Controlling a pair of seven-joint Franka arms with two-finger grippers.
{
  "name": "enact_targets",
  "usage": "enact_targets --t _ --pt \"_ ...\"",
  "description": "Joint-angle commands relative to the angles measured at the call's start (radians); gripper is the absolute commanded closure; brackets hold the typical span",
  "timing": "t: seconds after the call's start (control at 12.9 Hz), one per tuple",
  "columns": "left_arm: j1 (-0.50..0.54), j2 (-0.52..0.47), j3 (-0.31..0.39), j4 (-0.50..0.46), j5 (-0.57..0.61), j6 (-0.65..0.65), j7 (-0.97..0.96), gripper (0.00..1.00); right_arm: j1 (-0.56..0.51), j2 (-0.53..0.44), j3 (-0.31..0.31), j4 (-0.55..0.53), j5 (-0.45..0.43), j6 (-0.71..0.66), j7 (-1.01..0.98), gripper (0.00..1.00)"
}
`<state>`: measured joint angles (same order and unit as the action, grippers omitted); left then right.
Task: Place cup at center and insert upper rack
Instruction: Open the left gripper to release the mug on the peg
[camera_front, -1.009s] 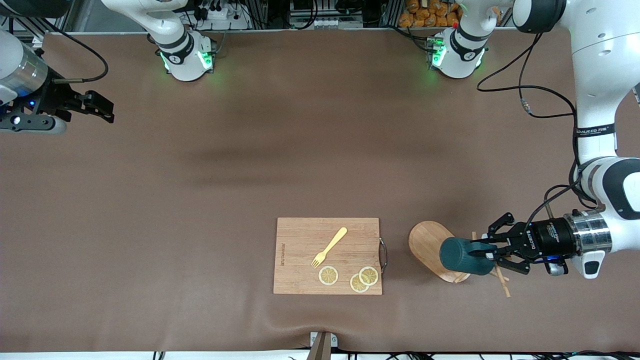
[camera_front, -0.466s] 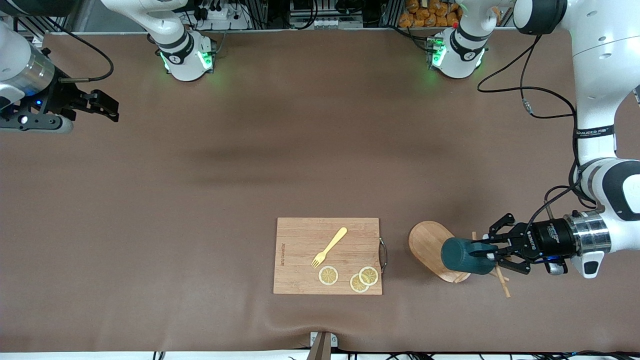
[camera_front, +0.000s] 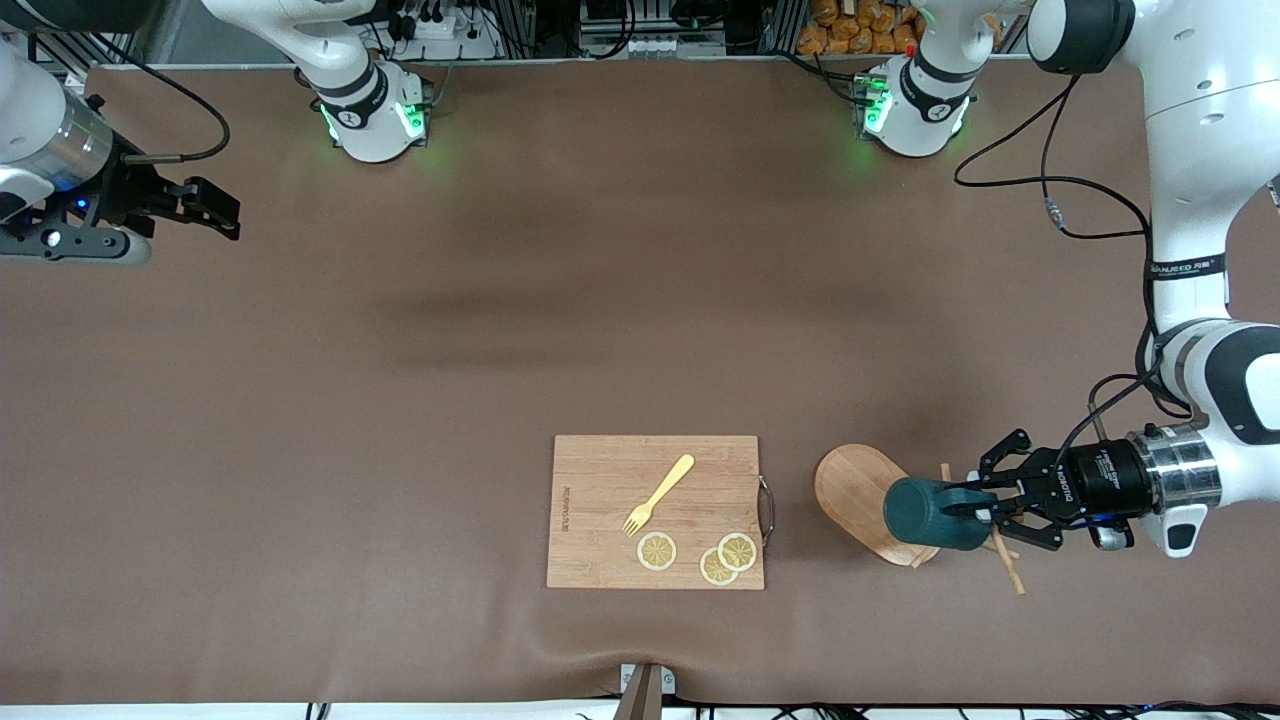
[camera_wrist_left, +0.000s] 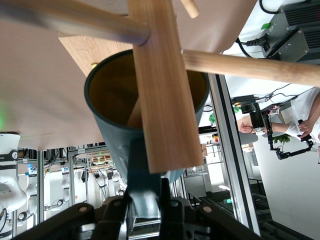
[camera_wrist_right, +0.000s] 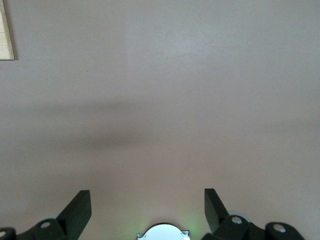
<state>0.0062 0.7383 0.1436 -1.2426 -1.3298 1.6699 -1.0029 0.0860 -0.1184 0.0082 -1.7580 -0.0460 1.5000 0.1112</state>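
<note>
**Left hand clamped on the cup at the rack; right hand waits wide**

Front view: your left hand (camera_front: 985, 508) grips the cup (camera_front: 925, 513) by its handle side, the cup lying sideways over the oval base of the upper rack (camera_front: 850, 485), toward the left arm's end of the worktop (camera_front: 640, 300). Since a second ago the cup and rack base have edged only slightly. The cutting board (camera_front: 600, 500) beside them carries a yellow fork (camera_front: 658, 495) and lemon slices (camera_front: 700, 553). Your right hand (camera_front: 205, 210) waits over the right arm's end, having barely moved.

Left wrist view: the fingers (camera_wrist_left: 142, 197) pinch the cup's (camera_wrist_left: 117, 135) handle; the rack's post (camera_wrist_left: 162, 90) crosses its yellow mouth.

Right wrist view: the fingers (camera_wrist_right: 80, 207) stand wide apart over bare worktop (camera_wrist_right: 165, 90).
</note>
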Motion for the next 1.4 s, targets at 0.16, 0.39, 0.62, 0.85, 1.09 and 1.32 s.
enact_targets --t 0.16,0.39,0.62,0.85,1.09,1.32 --pt "0.012 0.016 -0.009 0.003 -0.063 -0.010 0.014 0.00 -0.003 -0.013 -0.005 -0.006 -0.014 -0.014 0.018 0.00" --pt "0.020 -0.002 -0.009 0.006 -0.057 -0.019 0.003 0.00 -0.002 -0.013 -0.004 -0.008 -0.014 -0.020 0.019 0.00" --pt "0.029 -0.075 -0.001 0.009 -0.026 -0.076 0.000 0.00 -0.003 -0.017 -0.004 -0.008 -0.014 -0.026 0.019 0.00" --pt "0.026 -0.167 -0.005 0.011 0.127 -0.090 0.003 0.00 0.001 -0.018 -0.005 -0.008 -0.012 -0.027 0.019 0.00" --pt "0.020 -0.240 -0.013 0.011 0.222 -0.113 0.006 0.00 0.008 -0.017 -0.004 -0.008 -0.012 -0.026 0.021 0.00" --pt "0.018 -0.319 -0.067 0.009 0.456 -0.140 0.050 0.00 0.008 -0.017 -0.002 -0.008 -0.012 -0.027 0.021 0.00"
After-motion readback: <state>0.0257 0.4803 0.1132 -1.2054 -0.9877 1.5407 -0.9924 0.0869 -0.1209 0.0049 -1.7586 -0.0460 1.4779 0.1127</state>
